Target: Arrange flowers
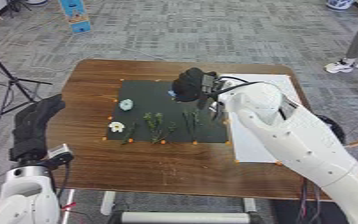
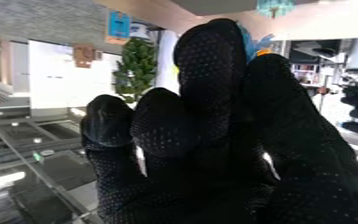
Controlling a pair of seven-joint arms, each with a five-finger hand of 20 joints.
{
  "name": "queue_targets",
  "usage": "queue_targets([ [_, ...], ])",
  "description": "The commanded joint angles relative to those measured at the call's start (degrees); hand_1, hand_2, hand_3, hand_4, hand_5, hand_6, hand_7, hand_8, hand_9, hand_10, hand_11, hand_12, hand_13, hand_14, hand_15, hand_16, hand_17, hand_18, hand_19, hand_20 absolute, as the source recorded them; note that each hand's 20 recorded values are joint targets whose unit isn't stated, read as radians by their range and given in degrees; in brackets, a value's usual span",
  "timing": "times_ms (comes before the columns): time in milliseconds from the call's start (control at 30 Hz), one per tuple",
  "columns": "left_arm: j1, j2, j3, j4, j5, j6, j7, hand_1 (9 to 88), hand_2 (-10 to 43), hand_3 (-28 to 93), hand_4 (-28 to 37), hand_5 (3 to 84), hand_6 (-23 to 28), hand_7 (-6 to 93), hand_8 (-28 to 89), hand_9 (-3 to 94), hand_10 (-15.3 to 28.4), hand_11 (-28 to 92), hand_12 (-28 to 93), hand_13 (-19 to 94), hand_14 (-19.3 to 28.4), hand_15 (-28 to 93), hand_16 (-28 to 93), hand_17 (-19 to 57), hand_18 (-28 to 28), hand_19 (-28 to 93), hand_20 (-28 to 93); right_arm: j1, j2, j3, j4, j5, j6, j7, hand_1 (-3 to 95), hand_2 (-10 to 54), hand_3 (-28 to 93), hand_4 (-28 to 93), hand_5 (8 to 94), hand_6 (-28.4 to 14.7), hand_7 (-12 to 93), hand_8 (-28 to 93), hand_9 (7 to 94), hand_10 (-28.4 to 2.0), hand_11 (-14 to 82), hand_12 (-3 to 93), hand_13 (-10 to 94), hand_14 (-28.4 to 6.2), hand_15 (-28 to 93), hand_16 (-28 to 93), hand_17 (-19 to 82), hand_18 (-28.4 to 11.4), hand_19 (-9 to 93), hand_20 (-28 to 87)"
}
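Nearest, along the lower part of the head view: front edge of the wooden counter (image 1: 158,175). At the left of the frame, just outside the counter's left edge: left hand (image 1: 35,125), black-gloved, fingers extended and close together, pointing toward the upper part of the frame. Down the right side of the counter: large white sheet (image 1: 254,142), partly under the right arm. Beside it, at the middle of the frame: dark mat (image 1: 177,136), with small orange markers (image 1: 130,140) along its edges. On the mat's lower half, side by side: leafy green sprigs (image 1: 155,122) and, to their right, slender green stems (image 1: 192,122). At its lower left: white flower (image 1: 116,127) with a yellow centre. Above that, near the left edge: pale blue-green flower (image 1: 126,105). Over the mat's upper right corner: right hand (image 1: 188,86), fingers curled in, pinching a blue flower (image 2: 248,42) with a touch of orange, seen at the tips in the right wrist view. Past the counter: grey carpet (image 1: 171,37), black tripod stand (image 1: 11,77) at the left, blue panel (image 1: 76,17) at the upper left, blue-and-white pot (image 1: 340,4) at the upper right corner. Far behind, in the right wrist view: leafy green plant (image 2: 137,62).
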Motion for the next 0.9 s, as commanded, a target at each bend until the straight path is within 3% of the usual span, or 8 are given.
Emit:
queue_targets([
  [33,-2.73,-0.28,2.20,-0.04,0.86,-1.76,-0.97,29.4,26.5,69,-28.3,52.3,3.7,16.8,-9,52.9,13.7,20,9,41,12.3,13,-3,12.5,6.2,5,18,-1.55,-11.85,4.56,9.58,-9.60,1.51,-2.96,52.8,11.2,50,-21,67.0,1.2,35,16,80.7,-9.6,44.8,33.1,73,-10.5,77,45,38,-23.7,87,65],
  [233,-3.79,-0.64,3.00,0.17,0.93,-2.36,-0.75,29.3,26.4,69,-28.3,52.3,3.7,16.8,-10,53.0,13.6,20,9,41,12.4,13,-3,12.2,6.5,6,18,-4.86,-23.40,13.88,16.47,-19.13,0.52,-4.71,52.7,11.2,50,-21,67.0,1.4,35,16,80.8,-9.7,45.3,33.3,73,-10.7,77,46,38,-23.8,87,65],
  [367,-4.87,-0.58,3.62,0.49,0.79,-2.62,-0.41,29.3,26.3,69,-28.3,52.3,3.7,16.8,-9,53.0,13.6,20,9,41,12.4,13,-3,12.1,6.5,6,18,-5.99,-26.58,15.64,17.74,-22.39,-0.05,-4.82,52.5,11.1,50,-21,67.0,1.4,35,16,80.7,-9.7,45.4,33.4,73,-10.7,77,46,38,-23.8,87,65],
  [533,-4.61,-0.41,3.29,0.23,0.67,-2.73,-0.12,29.3,26.3,69,-28.3,52.3,3.7,16.8,-9,53.0,13.6,20,9,41,12.4,13,-3,12.0,6.5,6,18,-6.99,-28.58,15.38,17.80,-24.91,-0.41,-5.50,52.6,11.1,50,-22,67.0,1.5,35,16,80.7,-9.8,45.5,33.4,73,-10.7,77,46,38,-23.9,87,65],
  [667,-5.55,-0.44,3.81,0.66,0.60,-3.27,-0.13,29.3,26.3,69,-28.3,52.4,3.7,16.8,-9,53.1,13.6,20,9,41,12.4,13,-3,12.0,6.6,6,17,-7.32,-28.12,13.68,16.98,-25.34,0.58,-6.04,52.5,11.1,50,-22,67.0,1.5,35,16,80.6,-9.8,45.6,33.4,73,-10.7,77,46,38,-23.9,87,65],
  [900,-4.96,-0.57,3.37,0.27,0.73,-3.28,-0.08,29.2,26.2,69,-28.3,52.4,3.7,16.8,-9,53.1,13.6,20,9,41,12.4,13,-3,11.7,6.7,6,17,-8.12,-27.71,14.38,17.41,-29.42,0.96,-7.38,52.5,11.0,50,-22,66.9,1.6,35,16,80.7,-9.7,45.7,33.4,73,-10.7,77,46,38,-23.8,87,65],
])
